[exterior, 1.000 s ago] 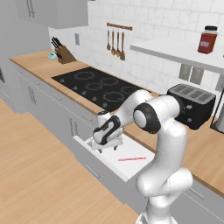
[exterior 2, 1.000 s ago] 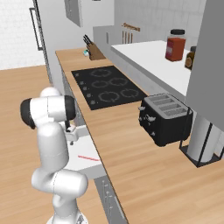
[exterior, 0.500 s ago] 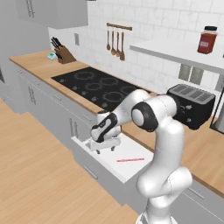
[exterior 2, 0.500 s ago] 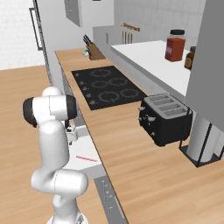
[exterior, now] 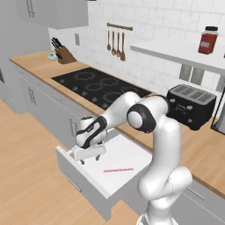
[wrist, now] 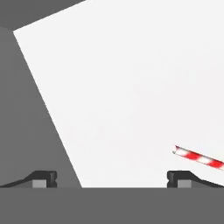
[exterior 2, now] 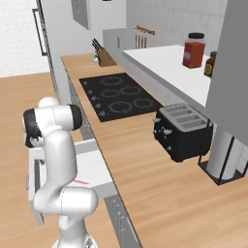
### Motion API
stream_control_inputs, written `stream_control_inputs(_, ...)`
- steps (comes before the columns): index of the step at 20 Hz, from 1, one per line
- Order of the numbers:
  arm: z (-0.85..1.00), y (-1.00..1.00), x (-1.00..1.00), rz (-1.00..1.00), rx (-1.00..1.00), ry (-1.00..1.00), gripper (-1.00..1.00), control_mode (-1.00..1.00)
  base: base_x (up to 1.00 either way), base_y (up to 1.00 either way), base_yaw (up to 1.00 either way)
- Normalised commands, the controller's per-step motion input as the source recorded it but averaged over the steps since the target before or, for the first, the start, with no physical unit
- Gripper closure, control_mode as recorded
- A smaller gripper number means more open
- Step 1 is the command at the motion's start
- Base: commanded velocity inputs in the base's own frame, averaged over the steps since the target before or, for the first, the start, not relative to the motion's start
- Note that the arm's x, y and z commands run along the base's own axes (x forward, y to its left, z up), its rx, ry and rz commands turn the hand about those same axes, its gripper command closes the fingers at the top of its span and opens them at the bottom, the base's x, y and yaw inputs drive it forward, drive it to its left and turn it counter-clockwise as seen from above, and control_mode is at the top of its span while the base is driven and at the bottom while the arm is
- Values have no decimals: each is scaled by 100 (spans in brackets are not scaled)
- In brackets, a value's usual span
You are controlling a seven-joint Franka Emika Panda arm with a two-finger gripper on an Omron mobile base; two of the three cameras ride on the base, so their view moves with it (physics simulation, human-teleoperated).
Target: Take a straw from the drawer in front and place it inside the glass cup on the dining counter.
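Note:
The drawer stands pulled out below the wood worktop, its white inside bare apart from the straw. The straw, thin with red and white stripes, lies flat near the drawer's middle, also seen as the straw. My gripper points down over the drawer's left front part, open with nothing between its fingers. In the hand view the gripper straddles the line between the grey drawer wall and the white floor, with the straw's end just past the right fingertip. The glass cup and dining counter are out of view.
On the worktop behind the drawer are a black hob and a black toaster. A knife block stands far left, utensils hang on the wall, and a red jar sits on the shelf. Wood floor lies left of the drawer.
The drawer has slid further out, carrying the straw with it. My open hand has moved the same way, out from the worktop and to the left.

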Motion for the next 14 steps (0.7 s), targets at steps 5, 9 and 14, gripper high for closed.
stream_control_inputs(5, 22, -29, -29, 0, 0, 0, -100, -100, 0, 0, 0)
stream_control_inputs(9, 23, -74, -11, 3, -2, 0, -100, -100, 0, 0, 0)
stream_control_inputs(14, 1, -71, -13, 16, 0, 0, -100, -100, 0, 0, 0)
